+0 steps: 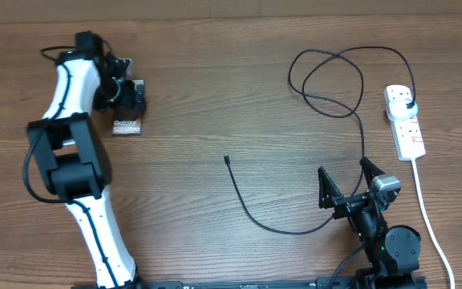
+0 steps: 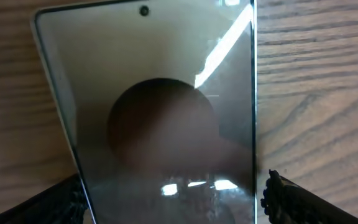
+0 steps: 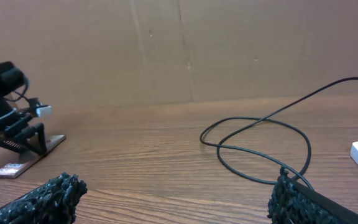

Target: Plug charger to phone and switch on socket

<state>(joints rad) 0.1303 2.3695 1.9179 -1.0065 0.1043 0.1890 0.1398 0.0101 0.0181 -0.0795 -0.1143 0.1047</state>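
The phone (image 1: pixel 126 126) lies at the far left of the wooden surface (image 1: pixel 215 104), flat between the wide-spread fingers of the left end effector (image 1: pixel 131 95), which do not clamp it; the right end effector (image 1: pixel 345 178) gapes fully, holding nothing, near the front right; the charger (image 1: pixel 327 96) loops across the right half, its connector tip (image 1: pixel 227 159) loose mid-surface, its plug in the white socket (image 1: pixel 403 119) at far right.

I work at what looks like a lab test station: a bare wood-grain table (image 1: pixel 215 96), a plain brown board wall (image 3: pixel 179 50) behind it, my two arms mounted at its edge
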